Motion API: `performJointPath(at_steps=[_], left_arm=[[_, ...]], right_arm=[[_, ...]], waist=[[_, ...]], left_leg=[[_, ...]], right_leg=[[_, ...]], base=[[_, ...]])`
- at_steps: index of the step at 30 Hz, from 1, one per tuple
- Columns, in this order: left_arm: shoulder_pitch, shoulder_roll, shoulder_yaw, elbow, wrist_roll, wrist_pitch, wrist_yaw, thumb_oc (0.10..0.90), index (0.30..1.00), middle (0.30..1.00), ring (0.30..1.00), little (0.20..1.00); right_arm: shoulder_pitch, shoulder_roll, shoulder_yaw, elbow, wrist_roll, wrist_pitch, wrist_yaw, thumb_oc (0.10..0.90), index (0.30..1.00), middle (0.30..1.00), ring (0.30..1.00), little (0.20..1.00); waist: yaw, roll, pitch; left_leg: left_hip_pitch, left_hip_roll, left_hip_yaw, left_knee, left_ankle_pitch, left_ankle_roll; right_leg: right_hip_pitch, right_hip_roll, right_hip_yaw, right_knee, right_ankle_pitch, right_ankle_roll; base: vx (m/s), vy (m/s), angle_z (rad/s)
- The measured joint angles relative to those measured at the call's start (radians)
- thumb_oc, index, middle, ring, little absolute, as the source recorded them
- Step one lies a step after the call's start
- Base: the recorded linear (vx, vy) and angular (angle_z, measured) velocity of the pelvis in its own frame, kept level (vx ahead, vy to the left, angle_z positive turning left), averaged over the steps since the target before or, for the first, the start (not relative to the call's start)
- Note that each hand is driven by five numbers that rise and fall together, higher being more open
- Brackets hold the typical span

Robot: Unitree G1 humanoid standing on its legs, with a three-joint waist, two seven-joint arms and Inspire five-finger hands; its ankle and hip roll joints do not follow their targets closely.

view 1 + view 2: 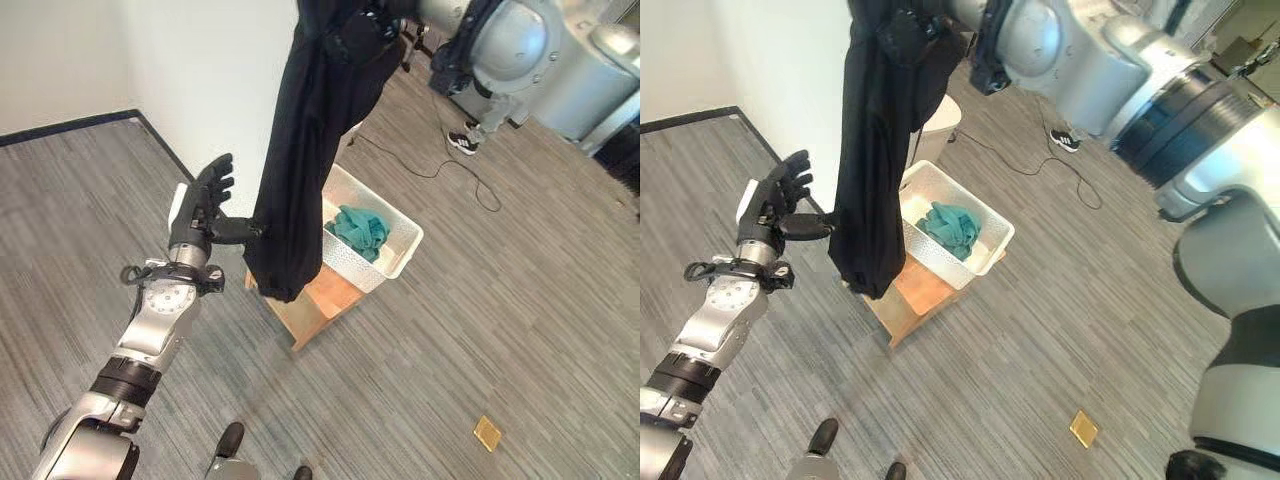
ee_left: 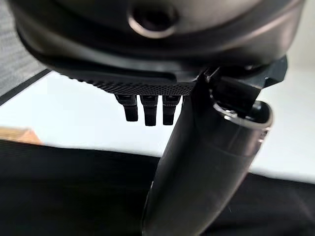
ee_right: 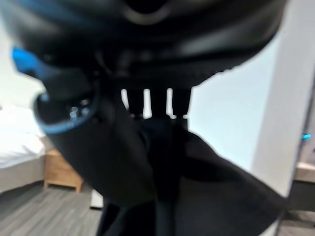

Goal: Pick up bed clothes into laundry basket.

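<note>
**Black garment hangs above the laundry basket, drop still to come**

The black garment dangles at full length from the robot's right hand, which is raised high and has its fingers curled into the bunched top of the cloth; the right wrist view shows the dark fabric gathered under those fingers. The cloth's lower end hangs at the near-left edge of the white laundry basket, more beside that edge than over the opening, and seems to cover part of the wooden stand that carries the basket. Whether the hem touches the stand or the rim cannot be told from these views.

The left hand is lifted beside the hanging cloth with its fingers straight and spread, gripping nothing; its thumb reaches toward the fabric and appears to meet it not far above the hem, as if steadying the drape.

Inside the basket, near its middle, a teal piece of clothing already lies crumpled, so at least one item looks to be put away. The black garment is lifted but not yet delivered: what remains, by the look of it, is to bring the cloth over the basket's opening, lower it so it folds in rather than spilling over the edge, and release it. A small tan square lies on the grey floor, well apart from the basket.
</note>
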Motion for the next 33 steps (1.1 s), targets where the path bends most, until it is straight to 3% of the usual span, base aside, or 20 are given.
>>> performJointPath(at_steps=[5, 11, 18, 19, 33], left_arm=[[-0.065, -0.011, -0.122, 0.030, -0.003, 0.000, -0.025, 0.800, 0.900, 0.900, 0.900, 0.900], [-0.130, -0.036, -0.176, 0.100, -0.040, 0.001, -0.024, 0.800, 0.900, 0.900, 0.900, 0.900], [-0.135, -0.056, -0.190, 0.108, -0.100, 0.000, -0.022, 0.800, 0.900, 0.900, 0.900, 0.900], [-0.135, -0.056, -0.194, 0.108, -0.110, 0.000, -0.022, 0.400, 0.300, 0.300, 0.300, 0.300], [-0.135, -0.044, -0.200, 0.110, -0.119, 0.000, -0.049, 0.400, 0.300, 0.300, 0.300, 0.300]], right_arm=[[0.000, 0.111, 0.005, 0.005, 0.004, -0.015, -0.008, 0.400, 0.300, 0.300, 0.300, 0.300], [-0.001, 0.248, 0.027, 0.050, 0.004, -0.014, -0.021, 0.400, 0.300, 0.300, 0.300, 0.300], [-0.001, 0.305, 0.033, 0.036, 0.003, -0.025, -0.039, 0.400, 0.300, 0.300, 0.300, 0.300], [-0.001, 0.308, 0.033, 0.035, 0.003, -0.026, -0.041, 0.400, 0.300, 0.300, 0.300, 0.300], [-0.002, 0.249, 0.033, 0.046, 0.043, -0.038, -0.062, 0.400, 0.300, 0.300, 0.300, 0.300]], waist=[[0.000, -0.009, 0.000], [0.003, -0.009, 0.000], [0.013, -0.009, -0.001], [0.013, -0.010, -0.001], [0.007, -0.009, -0.001]], left_leg=[[0.000, 0.000, 0.000, 0.000, 0.000, 0.000], [-0.006, 0.000, -0.013, 0.003, 0.000, 0.000], [-0.013, -0.003, -0.026, 0.006, 0.000, 0.000], [-0.014, -0.004, -0.026, 0.007, 0.000, 0.000], [-0.022, -0.011, -0.024, 0.021, 0.000, 0.000]], right_leg=[[0.000, 0.000, 0.000, 0.000, 0.000, 0.000], [0.001, 0.002, -0.005, 0.000, 0.000, 0.000], [0.002, 0.002, -0.007, 0.000, 0.000, 0.000], [0.001, 0.001, -0.007, 0.000, 0.000, 0.000], [-0.001, -0.004, -0.004, 0.000, 0.000, 0.000]], base=[[0.00, 0.000, 0.00], [0.01, 0.002, 0.04], [0.01, -0.001, 0.07], [0.01, 0.001, 0.03], [0.00, 0.000, 0.00]])
